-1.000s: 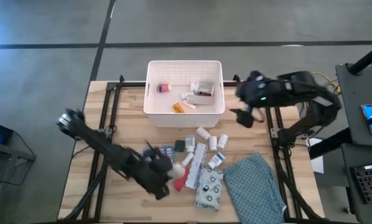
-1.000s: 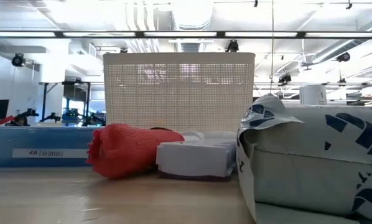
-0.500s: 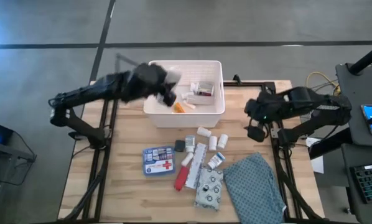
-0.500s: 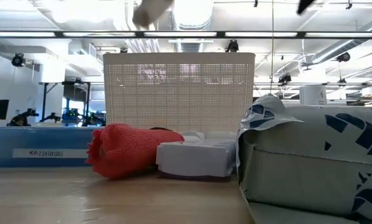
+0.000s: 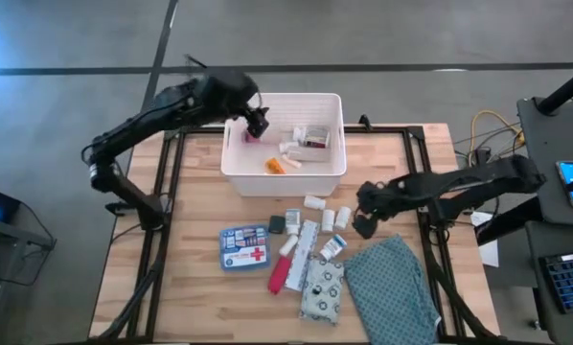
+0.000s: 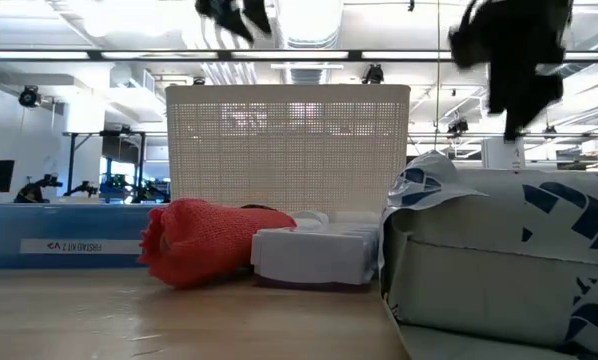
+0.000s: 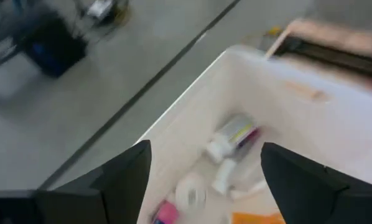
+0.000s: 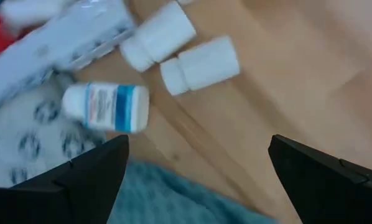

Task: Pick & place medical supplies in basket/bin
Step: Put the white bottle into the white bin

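Note:
The white basket (image 5: 331, 169) stands at the table's far middle, with a pink item (image 5: 252, 135), an orange vial (image 5: 274, 165) and white bottles (image 7: 232, 137) inside. My left gripper (image 5: 257, 122) hangs open over the basket's left end, nothing between its fingers; a white roll (image 7: 192, 194) lies below it. My right gripper (image 5: 361, 222) hovers open above the table beside white pill bottles (image 8: 198, 65) and a blue-labelled bottle (image 8: 105, 106). A blue first-aid box (image 5: 243, 246), a red item (image 5: 280, 273) and a patterned pouch (image 5: 322, 287) lie on the table.
A large teal patterned cloth (image 5: 392, 283) lies at the near right, just below my right gripper. Black frame rails (image 5: 162, 192) run along both table sides. Bare wood lies left of the first-aid box.
My left gripper has risen from the near table beside the first-aid box and swung to the far edge over the basket, carrying a whitish item, then opened there. My right gripper, still open, has moved from the basket's right corner toward the near edge and down, to the pill bottles.

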